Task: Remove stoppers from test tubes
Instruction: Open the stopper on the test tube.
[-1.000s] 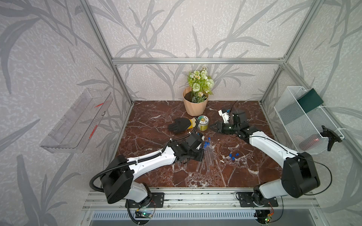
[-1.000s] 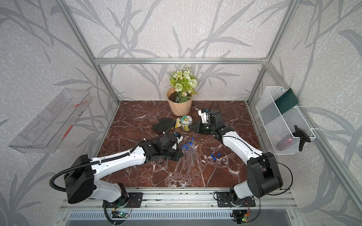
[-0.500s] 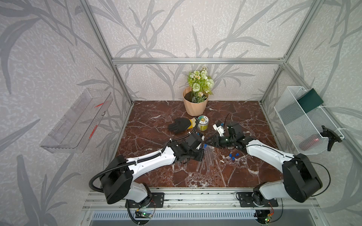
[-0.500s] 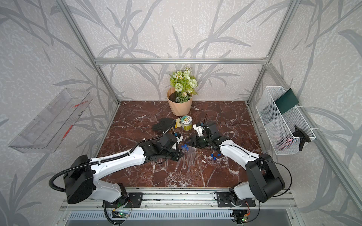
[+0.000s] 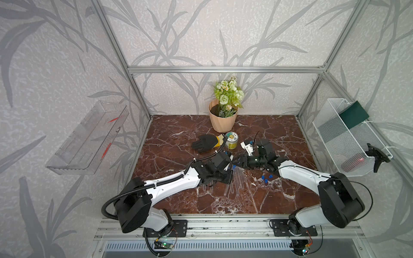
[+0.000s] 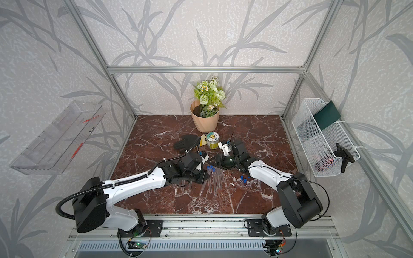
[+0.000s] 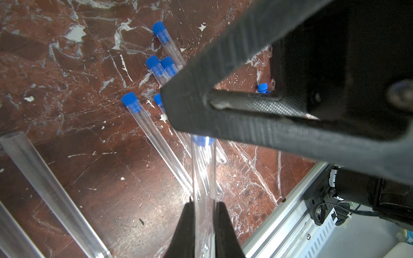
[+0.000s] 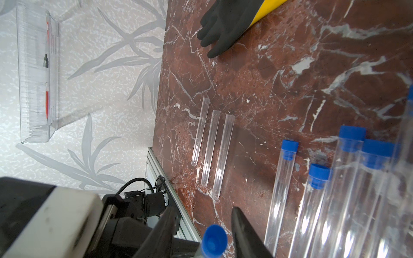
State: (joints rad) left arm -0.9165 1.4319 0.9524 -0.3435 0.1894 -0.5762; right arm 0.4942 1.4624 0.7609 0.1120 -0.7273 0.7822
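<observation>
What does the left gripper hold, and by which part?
The left gripper holds a test tube by its clear body, away from the blue stopper.

Blue stopper point(image 7: 201, 141) of the clamped tube point(image 7: 203, 174), mostly behind right jaws, probably between them.

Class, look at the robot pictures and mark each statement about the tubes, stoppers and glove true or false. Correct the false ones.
1. Three bare tubes lie side by side on the table. True.
2. The left gripper is shut on a tube. True.
3. That tube has no stopper. False: a blue stopper sits in its end, between the open jaws of the right gripper.
4. The black glove lies on top of the bare tubes. False: it lies apart from them, near the flower pot.
5. Some loose stoppers lie on the table. True.
</observation>
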